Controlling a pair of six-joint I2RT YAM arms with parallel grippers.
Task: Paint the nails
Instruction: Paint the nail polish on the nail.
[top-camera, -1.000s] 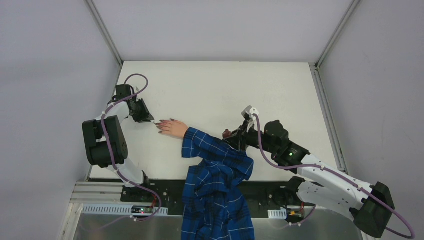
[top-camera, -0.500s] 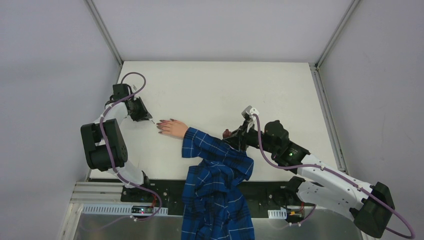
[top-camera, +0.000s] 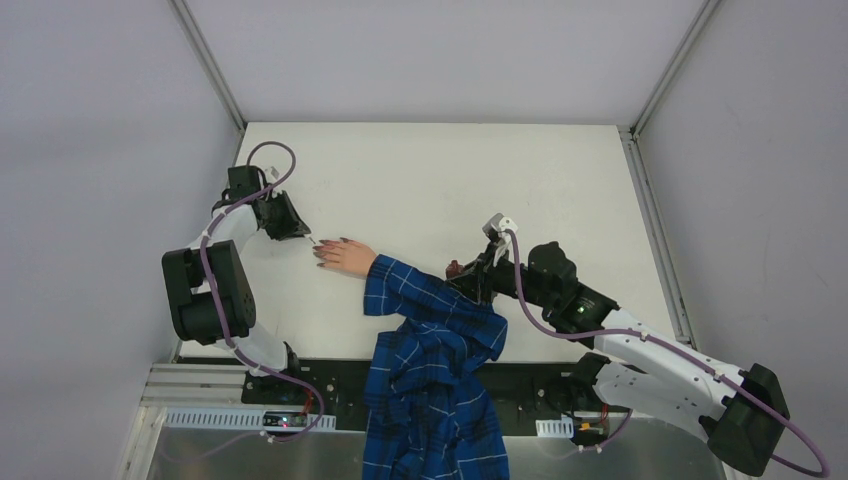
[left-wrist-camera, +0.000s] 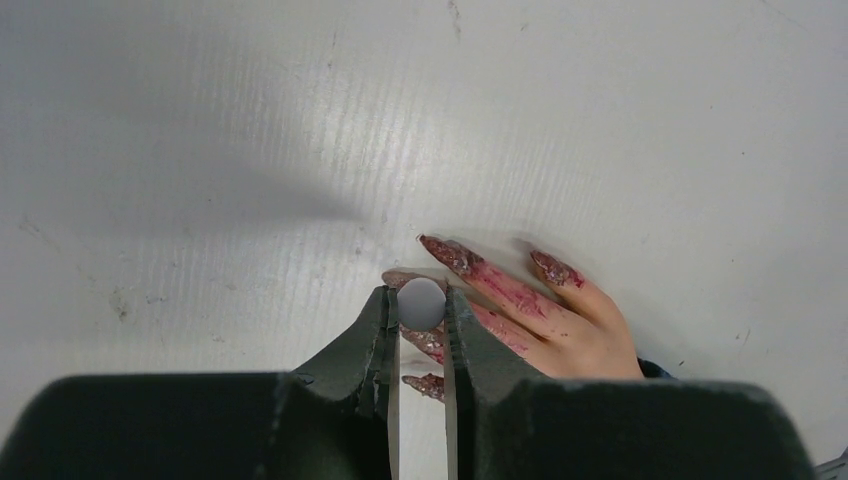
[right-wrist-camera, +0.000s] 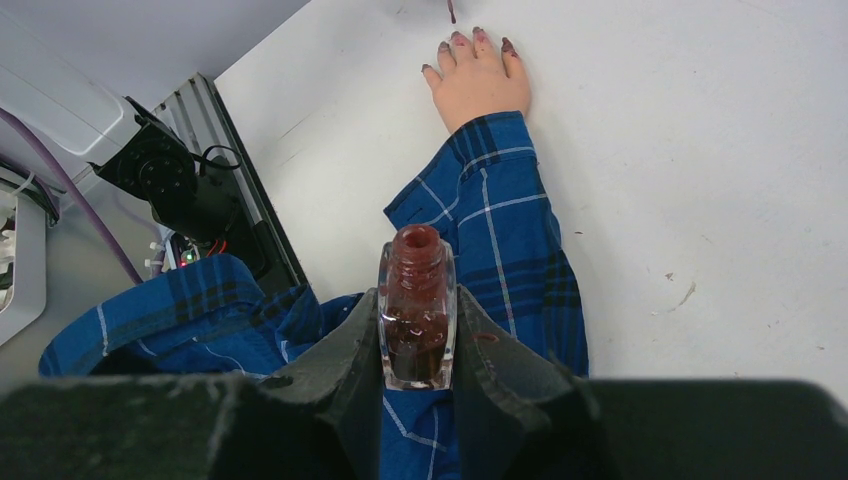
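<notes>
1. The left gripper (left-wrist-camera: 420, 296) is clamped on a round white cap (left-wrist-camera: 421, 305) and hangs close to the table's (top-camera: 450, 170) left edge, with little room on that side.
2. The pale hand (left-wrist-camera: 560, 330) lies flat on the near-left part of the table, fingers pointing at that gripper. The nails (left-wrist-camera: 452, 254) are dark red, and polish is smeared along the fingers.
3. The far half of the table is open room.
4. The right gripper (right-wrist-camera: 417, 300) is shut around an uncapped polish bottle (right-wrist-camera: 417, 330), right of centre, just beside the plaid sleeve (right-wrist-camera: 500, 210).
5. The sleeve runs off the near edge.
6. The cap hides its brush in the left wrist view, so contact with a nail cannot be told.
7. Two nails are partly covered by the left fingers.
8. The bottle's base shows between the right gripper's fingers.
</notes>
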